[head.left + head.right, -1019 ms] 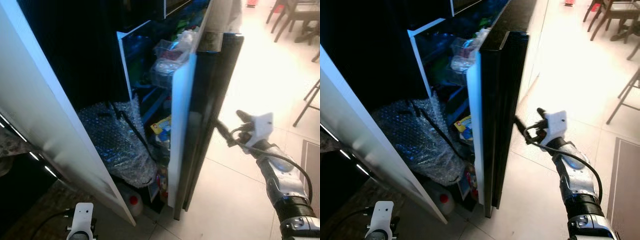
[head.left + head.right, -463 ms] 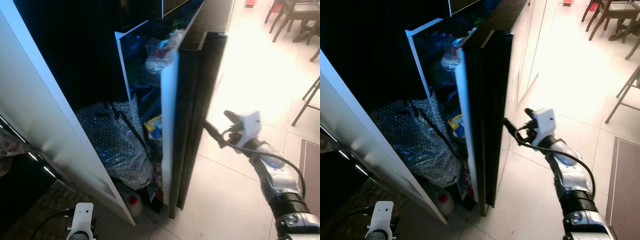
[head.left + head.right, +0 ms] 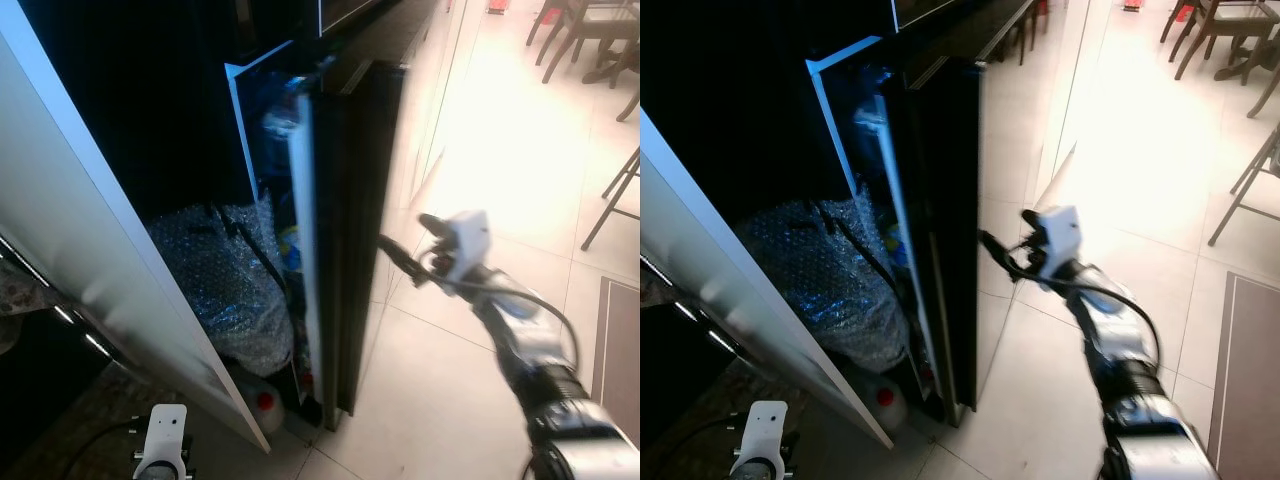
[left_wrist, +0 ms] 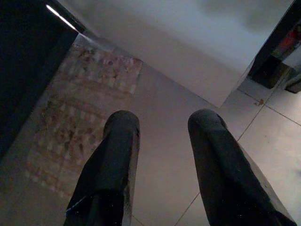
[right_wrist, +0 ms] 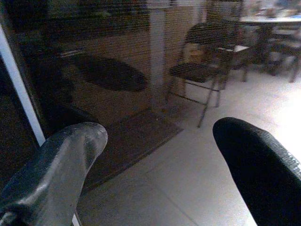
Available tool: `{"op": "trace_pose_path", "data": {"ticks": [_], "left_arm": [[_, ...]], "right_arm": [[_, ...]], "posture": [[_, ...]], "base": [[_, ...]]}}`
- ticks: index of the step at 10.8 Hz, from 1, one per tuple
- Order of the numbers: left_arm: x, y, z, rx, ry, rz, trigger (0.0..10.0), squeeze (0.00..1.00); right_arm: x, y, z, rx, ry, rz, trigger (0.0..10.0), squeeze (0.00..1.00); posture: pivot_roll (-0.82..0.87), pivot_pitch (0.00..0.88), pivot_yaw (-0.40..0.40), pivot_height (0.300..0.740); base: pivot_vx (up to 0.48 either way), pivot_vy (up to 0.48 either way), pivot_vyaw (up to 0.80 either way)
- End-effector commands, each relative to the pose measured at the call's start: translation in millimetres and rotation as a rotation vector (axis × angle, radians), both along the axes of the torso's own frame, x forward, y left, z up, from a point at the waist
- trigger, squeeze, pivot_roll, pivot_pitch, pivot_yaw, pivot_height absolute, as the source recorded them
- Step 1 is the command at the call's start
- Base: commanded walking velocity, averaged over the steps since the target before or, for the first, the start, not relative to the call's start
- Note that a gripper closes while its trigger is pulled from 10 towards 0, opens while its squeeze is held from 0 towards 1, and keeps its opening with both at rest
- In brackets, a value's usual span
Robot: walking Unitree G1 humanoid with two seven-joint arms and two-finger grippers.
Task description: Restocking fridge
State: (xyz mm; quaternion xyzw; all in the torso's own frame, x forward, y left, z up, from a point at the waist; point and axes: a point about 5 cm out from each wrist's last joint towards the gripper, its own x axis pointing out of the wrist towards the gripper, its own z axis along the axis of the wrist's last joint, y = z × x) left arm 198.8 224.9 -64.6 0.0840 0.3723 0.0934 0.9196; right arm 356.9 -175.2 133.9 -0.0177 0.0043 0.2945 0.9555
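No writing is legible anywhere. The fridge door (image 3: 345,230), a glossy black slab with a white inner edge, is standing nearly edge-on to the camera, hiding most of the blurred shelf contents. The right gripper (image 3: 392,248) is reaching toward the door's dark outer face, fingers spread wide and holding nothing; contact appears likely but cannot be confirmed. Crinkled bubble wrap (image 3: 225,290) is bulging low inside the fridge, beside a red-capped plastic jug (image 3: 262,405). The left gripper (image 4: 160,155) is hanging over pale floor tiles (image 4: 164,122), open and empty.
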Motion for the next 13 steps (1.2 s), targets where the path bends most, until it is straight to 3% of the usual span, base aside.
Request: {"op": "trace_pose_path", "data": {"ticks": [1,3,4,9,13], "left_arm": [[-0.2,4.5,1,0.014,-0.002,0.009,10.0,0.00],[0.9,5.4,2,0.014,-0.007,0.013,10.0,0.00],[1.3,7.1,3,0.014,-0.012,0.023,10.0,0.00],[0.6,7.9,3,0.010,-0.018,0.041,10.0,0.00],[-0.2,8.0,2,0.007,-0.022,0.047,10.0,0.00]], "right_arm": [[7.5,11.6,8,0.022,-0.022,0.022,10.0,0.00],[11.7,19.8,10,0.043,-0.015,0.030,10.0,0.00],[16.6,33.8,15,0.079,-0.011,0.067,10.0,0.00],[25.2,69.6,28,0.131,0.006,0.165,10.0,0.00],[29.7,80.6,35,0.157,0.016,0.188,10.0,0.00]], "posture": [[-0.10,0.000,0.064,0.740],[-0.10,0.000,0.061,0.740],[-0.09,0.000,0.056,0.740],[-0.07,0.000,0.044,0.740],[-0.06,0.000,0.041,0.740]], "base": [[0.000,0.000,0.00],[0.000,0.000,0.00],[0.000,0.000,0.00],[0.000,0.000,0.00],[0.000,0.000,0.00]]}}
